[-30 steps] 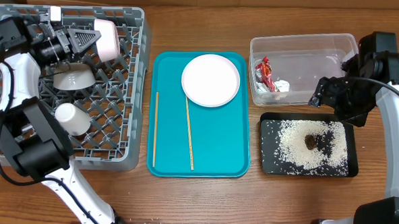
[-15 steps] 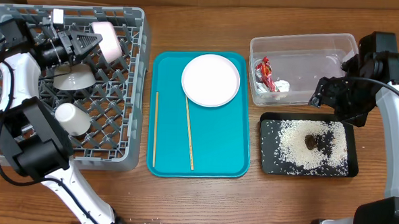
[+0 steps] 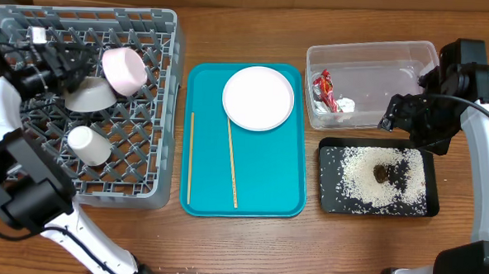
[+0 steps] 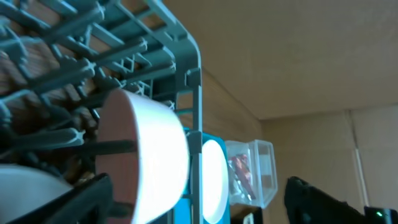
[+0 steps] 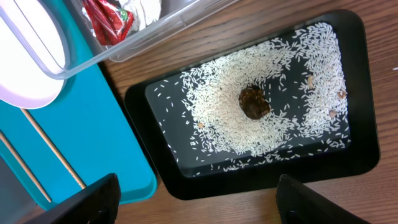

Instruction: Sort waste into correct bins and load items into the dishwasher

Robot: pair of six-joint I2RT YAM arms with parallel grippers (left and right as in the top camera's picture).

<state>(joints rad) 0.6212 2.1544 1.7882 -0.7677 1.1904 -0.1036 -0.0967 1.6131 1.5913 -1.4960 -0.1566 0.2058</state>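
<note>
In the grey dishwasher rack (image 3: 159,108) the pale pink dish (image 3: 123,70) stands tilted on its edge against the light grey bowl (image 3: 87,95), with the white cup (image 3: 89,145) nearer the front. My left gripper (image 3: 72,62) is open just left of the dish (image 4: 143,155), holding nothing. The white plate (image 3: 258,98) and two chopsticks (image 3: 233,163) lie on the teal tray (image 3: 283,196). Above the black tray (image 5: 367,155) of rice with its brown lump (image 5: 254,102), my right gripper (image 5: 205,208) hangs open and empty. The clear tub (image 3: 380,56) holds the red wrapper (image 3: 323,89) and tissue (image 3: 345,103).
The rack's openwork wall (image 4: 186,68) rises close in front of the left gripper. The teal tray lies between the rack and the two bins, which sit close together at the right. Bare wood runs along the table's front edge.
My left gripper has opened, let go of the pink dish and drawn back to the left. The dish now rests in the rack by the bowl. The right arm has not moved.
</note>
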